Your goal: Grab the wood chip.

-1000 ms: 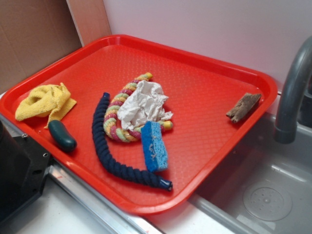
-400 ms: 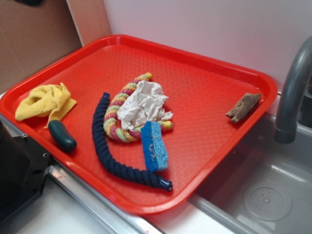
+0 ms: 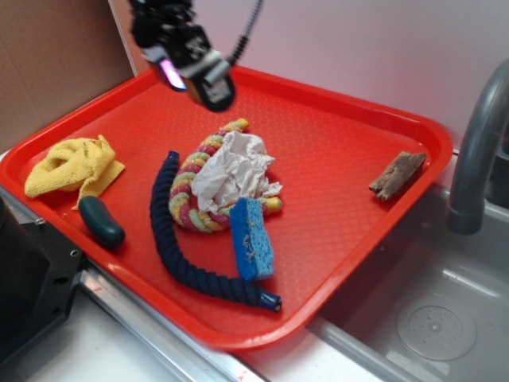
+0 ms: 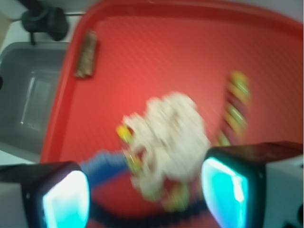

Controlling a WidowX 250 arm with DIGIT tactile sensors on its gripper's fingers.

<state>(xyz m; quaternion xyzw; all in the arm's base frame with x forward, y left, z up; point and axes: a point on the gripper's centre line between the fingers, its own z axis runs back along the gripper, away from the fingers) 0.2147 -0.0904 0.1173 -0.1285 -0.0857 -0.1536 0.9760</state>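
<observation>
The wood chip (image 3: 397,175) lies at the tray's (image 3: 334,119) right edge, well apart from the paper (image 3: 232,171) atop the rope ring (image 3: 188,199).

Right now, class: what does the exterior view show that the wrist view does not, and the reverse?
Exterior only: the yellow cloth, the dark green object and the whole blue sponge. Wrist only: the pincer with fingers spread, seen from behind. Both: the wood chip near the tray's edge, the crumpled paper, the sink.

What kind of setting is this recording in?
Probably a toy or mock kitchen sink station: a grey faucet arches over a grey sink basin, and a red tray of clutter beside it holds a blue sponge and the wood chip.
</observation>
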